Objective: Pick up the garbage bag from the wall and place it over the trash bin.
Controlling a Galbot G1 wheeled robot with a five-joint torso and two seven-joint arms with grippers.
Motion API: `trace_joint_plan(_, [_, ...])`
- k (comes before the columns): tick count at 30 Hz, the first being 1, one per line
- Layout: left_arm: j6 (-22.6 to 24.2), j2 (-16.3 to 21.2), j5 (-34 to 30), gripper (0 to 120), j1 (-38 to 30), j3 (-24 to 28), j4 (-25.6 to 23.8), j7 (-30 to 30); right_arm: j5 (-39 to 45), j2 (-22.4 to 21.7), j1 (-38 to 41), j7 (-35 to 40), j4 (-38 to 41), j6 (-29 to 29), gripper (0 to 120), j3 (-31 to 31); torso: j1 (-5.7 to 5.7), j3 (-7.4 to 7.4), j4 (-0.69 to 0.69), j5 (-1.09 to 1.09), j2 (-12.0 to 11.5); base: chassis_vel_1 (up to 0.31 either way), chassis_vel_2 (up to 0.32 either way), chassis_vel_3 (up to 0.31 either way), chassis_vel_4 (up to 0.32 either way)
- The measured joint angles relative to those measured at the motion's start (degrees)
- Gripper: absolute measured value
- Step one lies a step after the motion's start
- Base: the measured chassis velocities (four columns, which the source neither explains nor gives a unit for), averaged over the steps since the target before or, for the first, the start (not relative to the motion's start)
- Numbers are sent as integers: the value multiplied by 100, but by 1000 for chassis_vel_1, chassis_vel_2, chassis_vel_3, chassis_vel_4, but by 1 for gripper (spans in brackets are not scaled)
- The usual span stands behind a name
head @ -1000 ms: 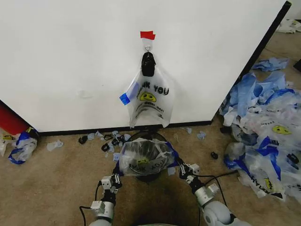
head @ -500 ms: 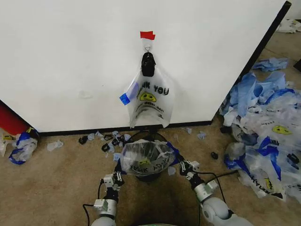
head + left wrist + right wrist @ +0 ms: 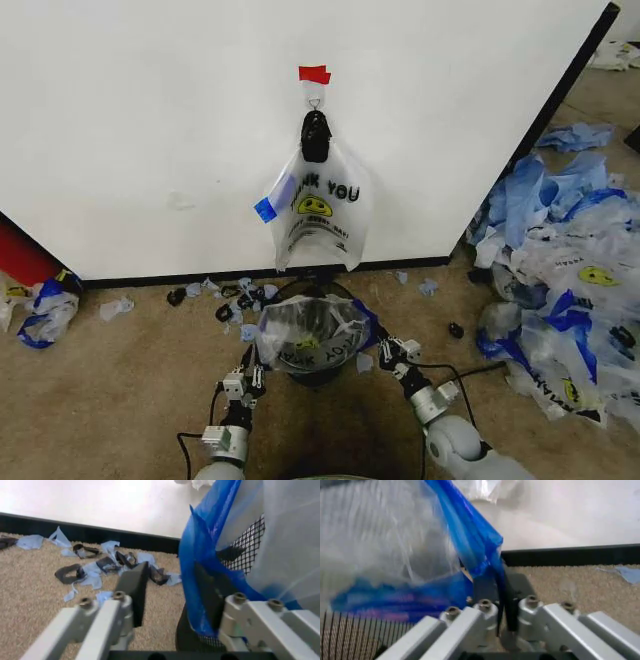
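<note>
Big white wall (image 3: 150,120) straight ahead. In front of it sat the trash bin (image 3: 315,377), and the garbage bag (image 3: 310,335) was already draped over its rim, mouth open and sagging inside. So I'd call this the finishing step: seating the edges and getting clear.

The left gripper (image 3: 250,378) was by the bin's left side, fingers apart. The bag's blue edge lay against one pad but nothing was squeezing it. The right gripper (image 3: 388,350) was on the other side with its fingers pinched together. The blue edge ran right into the tips, so it looked clamped on the plastic, though that's my read.

To do it well, I'd make sure both sides are tucked well below the rim before that right side lets go. Back off gently too, because thin film clings and can lift straight off.

Around it, a heap of bags (image 3: 560,280) was piled well off to the right. Another bag (image 3: 318,215) hung from the hook (image 3: 314,101) under red tape (image 3: 313,74), just behind the bin, close enough to brush. Plastic scraps (image 3: 235,298) lay along the baseboard.
</note>
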Motion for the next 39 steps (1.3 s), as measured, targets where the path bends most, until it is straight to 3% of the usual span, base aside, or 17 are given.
trace_joint_plan(5, [3, 185, 57, 57, 136, -49, -250, -13, -39, -150, -90, -51, 185, 18, 23, 107, 0, -1, 0, 2, 0, 0, 0, 0, 0])
trace_joint_plan(7, [11, 257, 66, 69, 195, -97, -357, -35, -41, -231, -126, -76, 292, 37, 32, 191, 0, -1, 0, 2, 0, 0, 0, 0, 0])
trace_joint_plan(15, [85, 540, 89, 96, 398, -204, -744, -78, 34, -528, -295, -179, 577, 63, 60, 360, 0, -1, 0, 2, 0, 0, 0, 0, 0])
trace_joint_plan(18, [103, 625, 124, 100, 463, -221, -814, -65, 64, -617, -338, -190, 662, 63, 68, 384, 0, -1, 0, 3, 0, 0, 0, 0, 0])
trace_joint_plan(19, [127, 735, 190, 100, 549, -248, -858, -50, 91, -724, -359, -195, 734, 60, 82, 414, 0, -1, 1, 2, 0, 0, 0, 0, 0])
trace_joint_plan(21, [136, 787, 231, 100, 599, -305, -883, -49, 123, -783, -378, -199, 783, 58, 90, 434, 0, -1, 0, 2, 0, 0, 0, 0, 0])
trace_joint_plan(26, [163, 842, 246, 100, 719, -459, -1011, -44, 147, -868, -430, -208, 868, 57, 100, 468, 0, -1, 0, 2, 0, 0, 0, 0, 0])
trace_joint_plan(39, [223, 1220, 274, 100, 1368, -743, -1645, -29, 279, -1182, -469, -224, 1211, 15, 100, 529, 0, -1, 0, 2, 0, 0, 0, 0, 0])
